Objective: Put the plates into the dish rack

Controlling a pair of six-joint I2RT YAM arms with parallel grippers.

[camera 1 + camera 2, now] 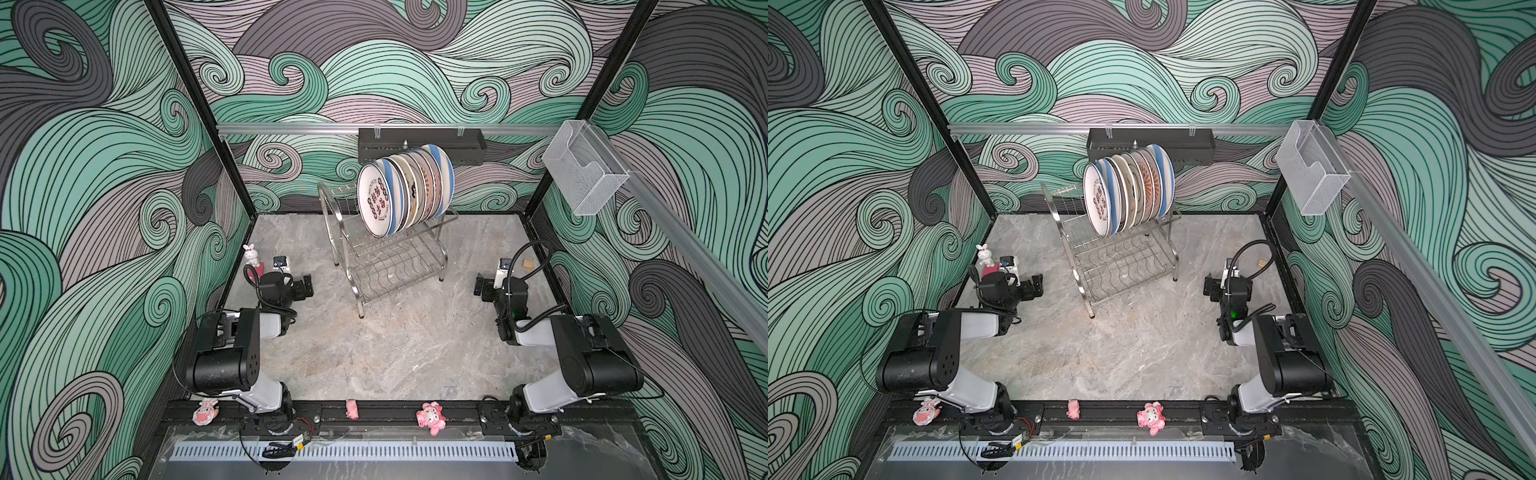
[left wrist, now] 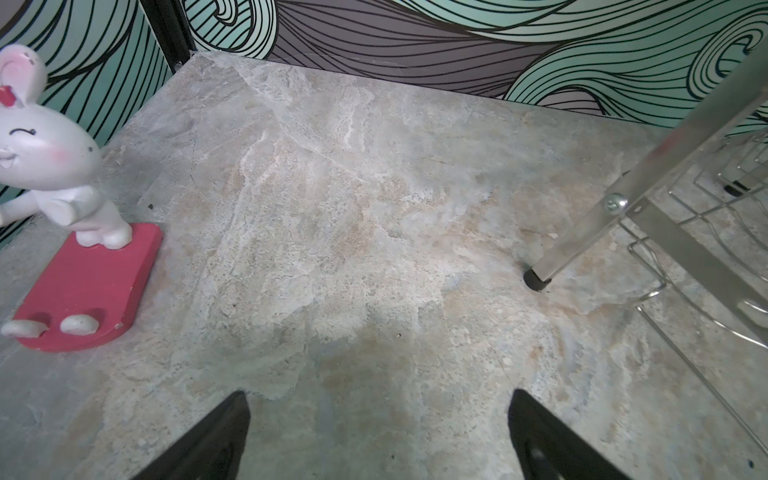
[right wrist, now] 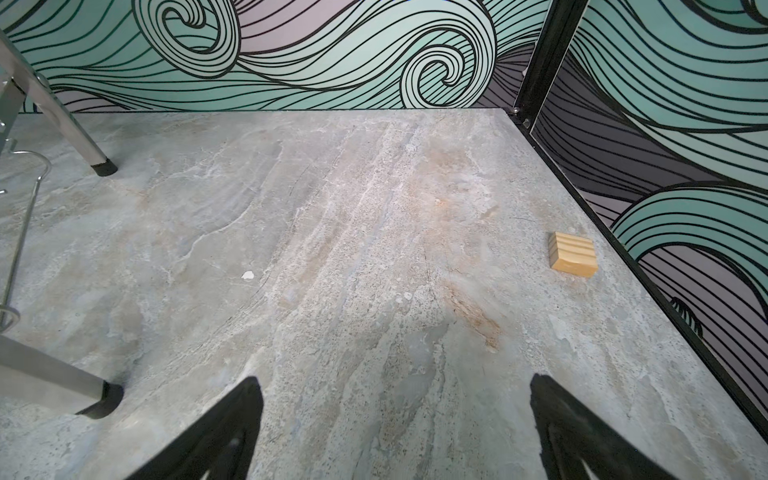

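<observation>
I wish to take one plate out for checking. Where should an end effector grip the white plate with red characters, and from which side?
Probably its top rim, coming from above. The plate stands on edge at the left end of the row in the rack; its foot sits among the wires and the blue-striped plate is close behind, so the top edge is freest.

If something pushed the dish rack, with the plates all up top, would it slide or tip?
Likely top-heavy: the plates stand on edge in the rack, upper tier only, lower tier bare. Its thin legs end in small black feet on a smooth tabletop, so a low push might slide it, a high one tip it.
</observation>
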